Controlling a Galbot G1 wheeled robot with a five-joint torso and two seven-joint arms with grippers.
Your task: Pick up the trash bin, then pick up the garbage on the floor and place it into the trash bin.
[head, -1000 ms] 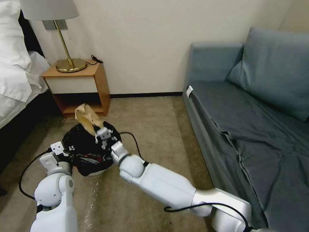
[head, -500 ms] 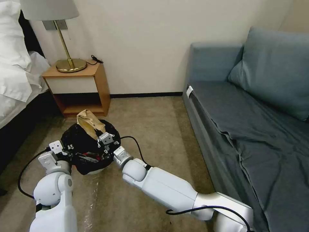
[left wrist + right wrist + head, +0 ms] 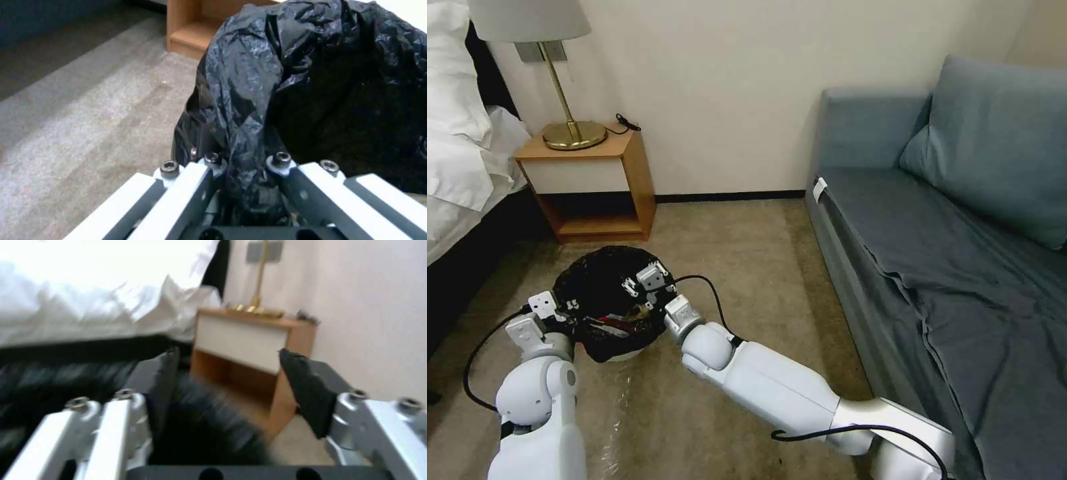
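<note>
Currently, status by component:
Trash bin (image 3: 616, 301): on the carpet in front of the wooden nightstand (image 3: 594, 180), between the bed (image 3: 457, 153) and the sofa (image 3: 940, 227); black bag liner (image 3: 276, 86) draped over the rim and crumpled.
Left end effector (image 3: 242, 166): at the bin's near-left rim; fingers closed onto a fold of the black bag liner, pinching it between them.
Right end effector (image 3: 644, 279): over the bin's mouth, at the far-right part of the rim; fingers (image 3: 307, 390) spread wide apart with nothing between them.
Garbage: a red-and-white piece (image 3: 610, 328) is visible inside the bin, low in the liner.
Lamp (image 3: 550, 73): standing on the nightstand.
</note>
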